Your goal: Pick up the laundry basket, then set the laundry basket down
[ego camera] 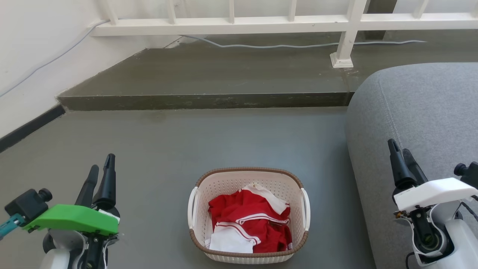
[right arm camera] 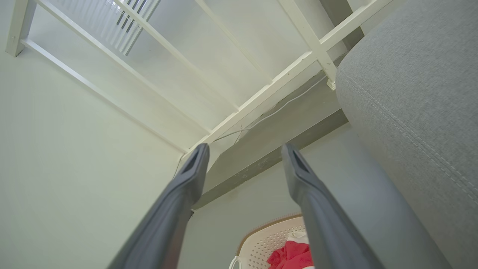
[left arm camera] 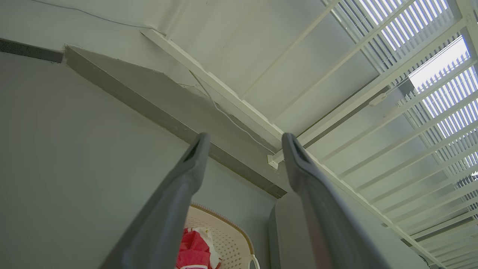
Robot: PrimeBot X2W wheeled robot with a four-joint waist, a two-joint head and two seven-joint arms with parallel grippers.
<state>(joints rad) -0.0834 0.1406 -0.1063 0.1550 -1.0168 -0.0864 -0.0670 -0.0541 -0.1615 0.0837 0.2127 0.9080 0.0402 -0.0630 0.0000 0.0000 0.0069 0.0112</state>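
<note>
I am holding my left gripper (ego camera: 101, 164) low on my left side, its two dark fingers standing apart with nothing between them. I am carrying my right gripper (ego camera: 398, 147) the same way on my right, fingers parted and bare, hanging just in front of the grey sofa (ego camera: 422, 112).

Between my two arms, and well apart from both, the laundry basket (ego camera: 248, 170) is sitting upright on the grey floor (ego camera: 179, 142), close in front of me. Its brown rim is running all the way round, and a white handle (ego camera: 192, 207) is showing on each side. Red and white clothes (ego camera: 254, 220) are lying crumpled inside it, below the rim. The sofa is standing just beside the basket on my right.

Farther off, a raised step (ego camera: 224, 74) is crossing the floor. A pale cable (ego camera: 280, 46) is trailing along it, and a white railing (ego camera: 231, 24) is rising at its back, meeting the white wall (ego camera: 37, 56) on my left.
</note>
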